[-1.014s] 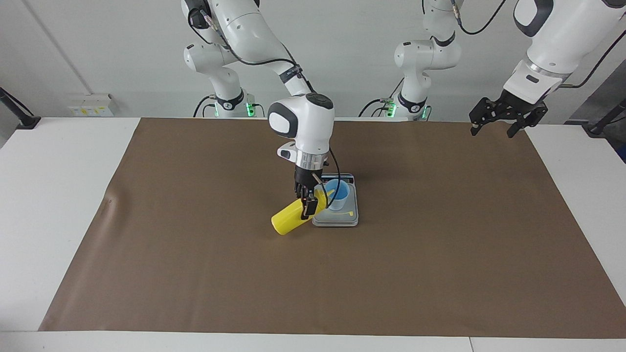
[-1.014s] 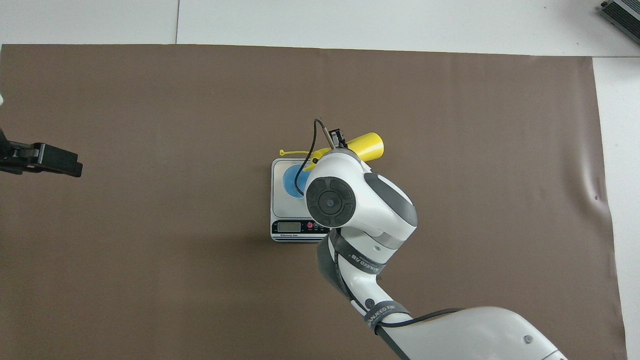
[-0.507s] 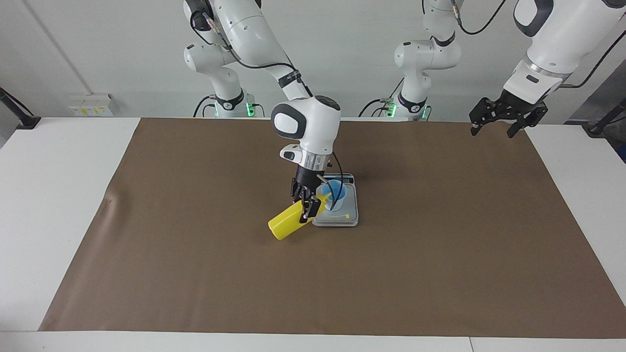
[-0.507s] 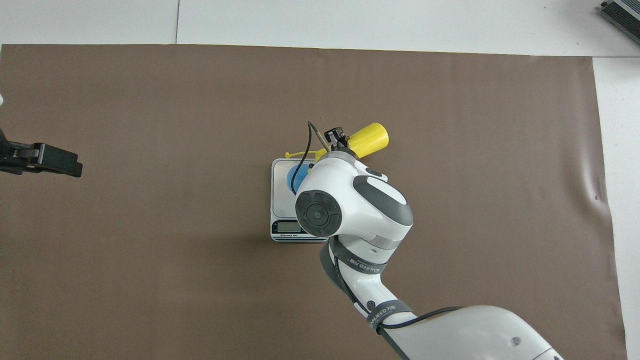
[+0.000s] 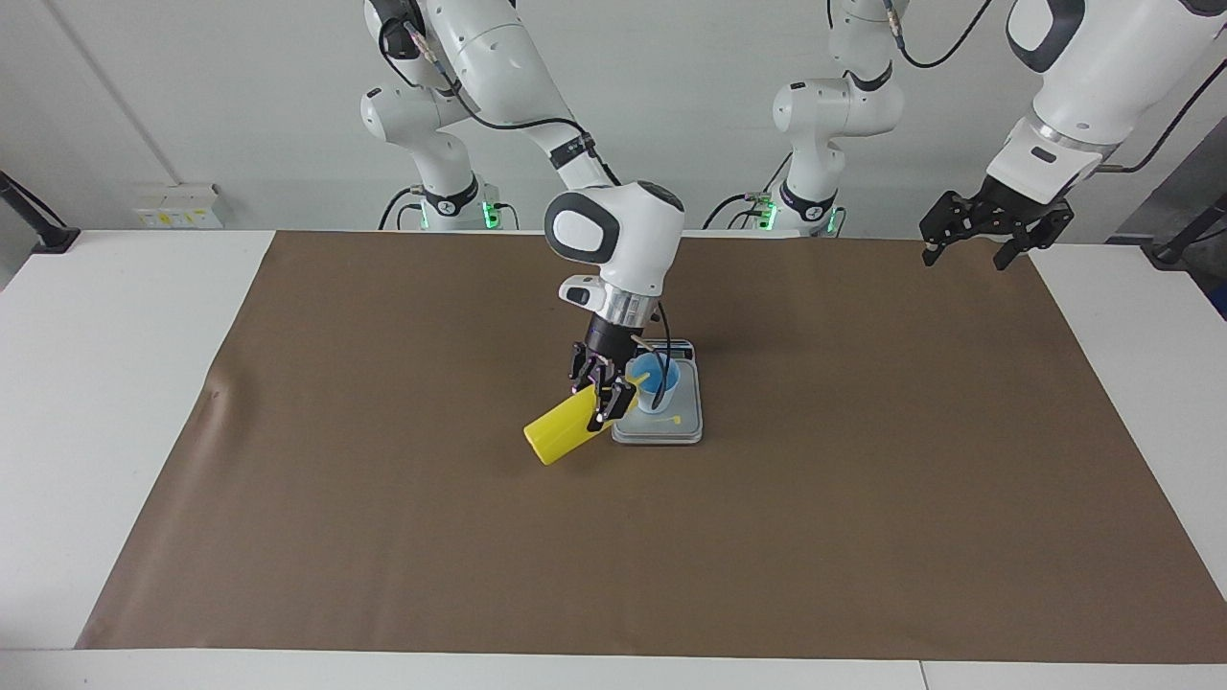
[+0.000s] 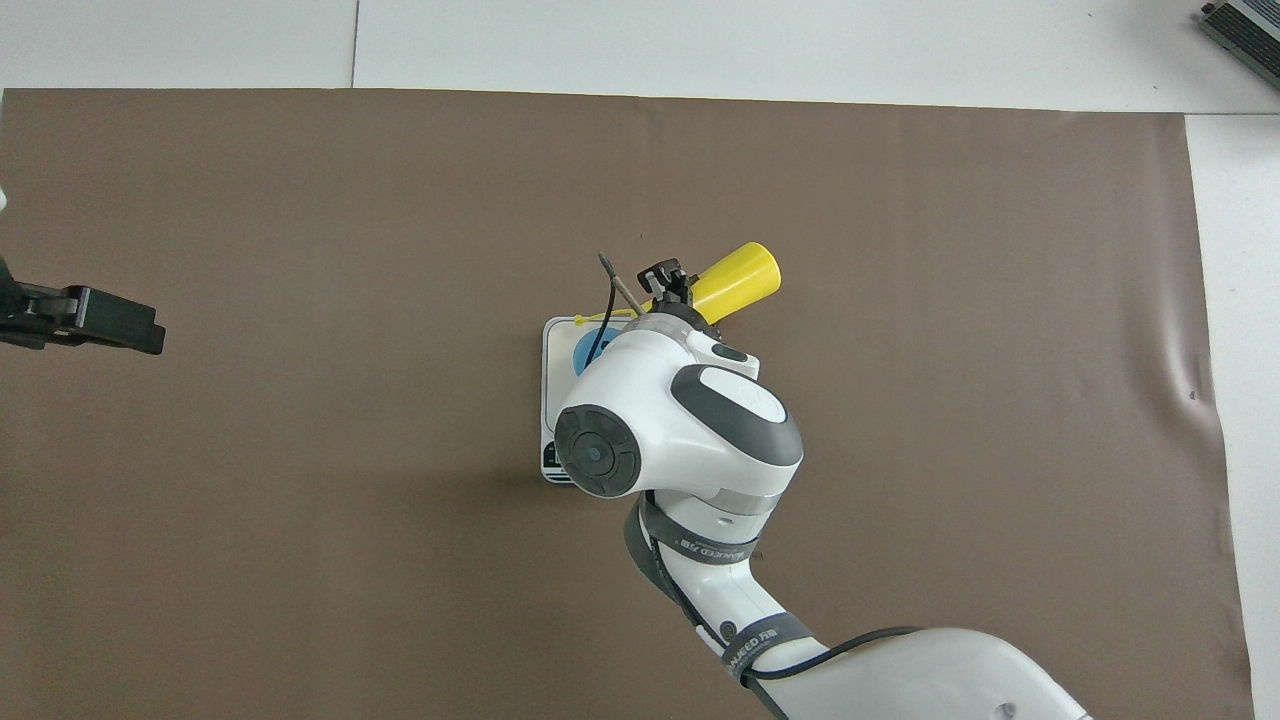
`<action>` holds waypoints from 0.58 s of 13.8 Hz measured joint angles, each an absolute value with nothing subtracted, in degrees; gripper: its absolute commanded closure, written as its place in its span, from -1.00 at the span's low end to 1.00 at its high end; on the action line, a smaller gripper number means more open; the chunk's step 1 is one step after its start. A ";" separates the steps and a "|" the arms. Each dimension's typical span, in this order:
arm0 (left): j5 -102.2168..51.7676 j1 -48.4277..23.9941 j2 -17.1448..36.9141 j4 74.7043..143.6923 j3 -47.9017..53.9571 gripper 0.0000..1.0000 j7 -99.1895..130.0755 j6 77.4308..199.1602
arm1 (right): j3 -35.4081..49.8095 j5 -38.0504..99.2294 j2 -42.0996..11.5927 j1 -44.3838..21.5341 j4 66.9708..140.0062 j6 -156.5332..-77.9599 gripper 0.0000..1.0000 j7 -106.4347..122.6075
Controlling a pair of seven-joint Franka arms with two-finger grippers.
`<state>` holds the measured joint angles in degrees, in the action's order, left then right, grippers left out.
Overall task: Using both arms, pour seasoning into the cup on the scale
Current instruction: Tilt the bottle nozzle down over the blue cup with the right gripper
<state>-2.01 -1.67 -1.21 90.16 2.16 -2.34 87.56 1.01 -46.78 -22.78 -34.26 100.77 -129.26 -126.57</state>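
My right gripper (image 5: 602,395) is shut on the yellow seasoning bottle (image 5: 556,436) near its neck. The bottle is tilted, its base out past the scale toward the right arm's end, its nozzle pointing at the rim of the light blue cup (image 5: 663,379). The cup stands upright on the silver-grey scale (image 5: 671,431) at the table's middle. The bottle's tethered cap (image 5: 668,419) hangs over the weighing plate. In the overhead view the right wrist covers most of the scale (image 6: 553,385) and cup (image 6: 583,355); the bottle (image 6: 735,280) sticks out. My left gripper (image 5: 965,259) waits open, raised over the mat's edge at the left arm's end.
A brown mat (image 5: 383,537) covers most of the white table (image 5: 96,383). A grey device (image 6: 1245,25) lies at the table's corner farthest from the robots, at the right arm's end. The left gripper (image 6: 140,330) shows at the overhead view's edge.
The right wrist has leaned over the scale toward the left arm's end and now hides its display from above. The bottle has turned slightly in the grip. The left arm has not moved.
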 measured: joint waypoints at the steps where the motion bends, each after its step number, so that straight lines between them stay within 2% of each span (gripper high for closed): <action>1: -2.01 -1.67 -1.21 90.16 2.15 -1.00 -2.34 87.56 | 1.02 -47.62 -22.73 -34.63 100.68 -128.25 1.00 -126.57; 8: -2.01 -1.66 -1.21 90.16 2.16 -1.00 -2.34 87.55 | 1.16 -53.14 -22.10 -36.43 100.63 -122.49 1.00 -124.38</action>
<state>-2.01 -1.66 -1.21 90.16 2.16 -2.34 87.55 1.16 -53.14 -22.10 -36.43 100.63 -122.49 -124.38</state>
